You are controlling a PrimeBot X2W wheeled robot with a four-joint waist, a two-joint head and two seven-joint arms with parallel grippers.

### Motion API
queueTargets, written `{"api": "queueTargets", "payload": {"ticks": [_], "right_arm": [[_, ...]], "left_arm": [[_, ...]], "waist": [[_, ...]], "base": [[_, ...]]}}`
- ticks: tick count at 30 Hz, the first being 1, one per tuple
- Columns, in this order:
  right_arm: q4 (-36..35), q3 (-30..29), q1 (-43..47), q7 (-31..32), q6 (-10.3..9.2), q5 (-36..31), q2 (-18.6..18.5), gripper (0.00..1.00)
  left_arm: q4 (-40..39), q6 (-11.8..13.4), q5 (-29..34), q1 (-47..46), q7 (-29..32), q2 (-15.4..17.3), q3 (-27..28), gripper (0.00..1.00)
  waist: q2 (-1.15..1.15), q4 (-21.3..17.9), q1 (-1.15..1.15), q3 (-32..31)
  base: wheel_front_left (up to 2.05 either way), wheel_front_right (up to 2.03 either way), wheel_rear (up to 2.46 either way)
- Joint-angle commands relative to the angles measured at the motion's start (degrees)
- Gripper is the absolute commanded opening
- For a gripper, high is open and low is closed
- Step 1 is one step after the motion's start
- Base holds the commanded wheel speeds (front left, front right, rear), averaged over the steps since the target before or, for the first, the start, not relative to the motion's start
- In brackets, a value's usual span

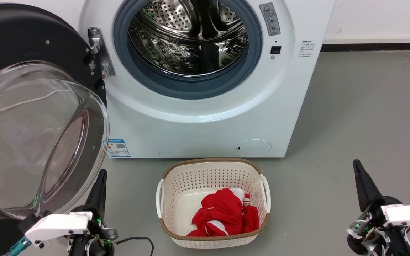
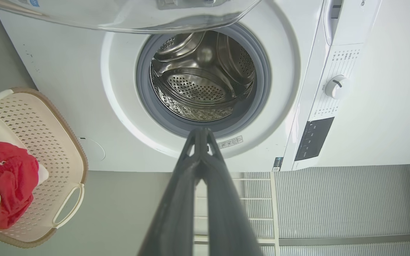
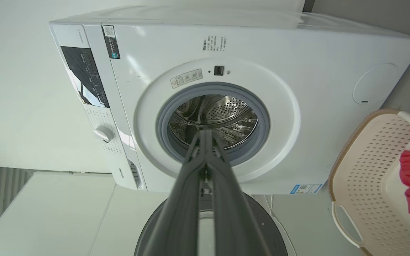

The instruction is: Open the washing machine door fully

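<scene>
Left gripper (image 1: 102,172), fingers pressed together, at lower left just below-right of washing machine door (image 1: 37,117), swung open across the frame's left beside bared steel drum (image 1: 190,39) at top centre; right gripper (image 1: 356,163), likewise closed, lower right.

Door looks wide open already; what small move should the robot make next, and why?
Probably draw the left gripper back from the door: it stands swung clear of the drum, and the gripper, beside it, is shut and holds nothing.
</scene>
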Motion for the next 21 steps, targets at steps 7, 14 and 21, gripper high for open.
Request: {"api": "queueTargets", "payload": {"ticks": [7,14,21], "right_arm": [[0.28,-0.45,-0.82,0.97,0.00,3.34,0.03,0.00],[0.27,-0.60,-0.82,0.98,0.00,2.93,0.15,0.00],[0.28,-0.71,-0.83,1.11,0.00,2.79,0.25,0.00]], "left_arm": [[0.50,-0.25,-3.56,-0.97,0.93,0.11,0.30,0.00],[0.45,-0.25,-3.35,-0.92,0.87,0.11,0.27,0.00],[0.45,-0.25,-3.36,-0.91,0.86,0.11,0.27,0.00]], "waist": [[0.00,0.17,0.00,-0.16],[0.00,0.17,0.00,-0.16],[0.00,0.17,0.00,-0.16]], "base": [[0.00,0.00,0.00],[0.00,0.00,0.00],[0.00,0.00,0.00]]}}
